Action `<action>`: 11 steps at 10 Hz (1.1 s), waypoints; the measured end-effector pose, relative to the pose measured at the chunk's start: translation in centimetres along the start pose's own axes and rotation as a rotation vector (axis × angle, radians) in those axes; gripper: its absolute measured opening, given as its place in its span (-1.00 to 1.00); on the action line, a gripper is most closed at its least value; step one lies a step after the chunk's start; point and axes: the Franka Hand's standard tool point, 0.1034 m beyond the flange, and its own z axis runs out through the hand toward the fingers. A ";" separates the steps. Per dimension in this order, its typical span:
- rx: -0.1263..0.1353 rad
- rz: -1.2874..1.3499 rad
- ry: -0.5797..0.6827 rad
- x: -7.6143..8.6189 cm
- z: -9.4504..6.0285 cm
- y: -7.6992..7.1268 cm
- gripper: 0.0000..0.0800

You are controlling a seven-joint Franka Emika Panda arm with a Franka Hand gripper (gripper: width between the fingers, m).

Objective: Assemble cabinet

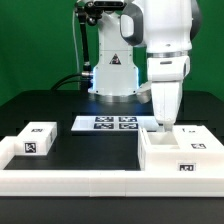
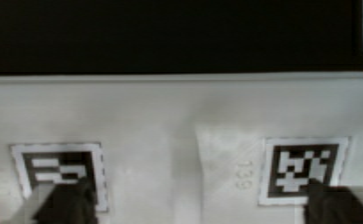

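Note:
The cabinet body (image 1: 182, 158), a large white boxy part with a tag on its front, stands at the exterior view's right. A smaller white block (image 1: 36, 141) with tags lies at the exterior view's left. My gripper (image 1: 163, 124) hangs straight down just behind the body, tips hidden by its back edge. In the wrist view the gripper (image 2: 199, 210) is open. Its dark fingers (image 2: 62, 205) stand wide apart over a white tagged face (image 2: 187, 140), each beside a tag. I cannot tell whether they touch it.
The marker board (image 1: 108, 123) lies flat behind the parts in the middle. A long low white rail (image 1: 70, 182) runs along the front. The robot base (image 1: 111, 75) stands at the back, with cables beside it.

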 end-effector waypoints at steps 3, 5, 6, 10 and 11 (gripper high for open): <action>0.001 0.000 0.000 0.0 0.0 0.0 -0.49; 0.002 0.000 0.000 0.0 0.1 0.0 -0.85; 0.002 0.000 0.000 0.0 0.1 0.0 -0.85; -0.010 -0.062 -0.025 -1.9 -1.8 -1.0 -0.85; -0.016 -0.079 -0.030 -2.2 -2.3 -1.2 -0.85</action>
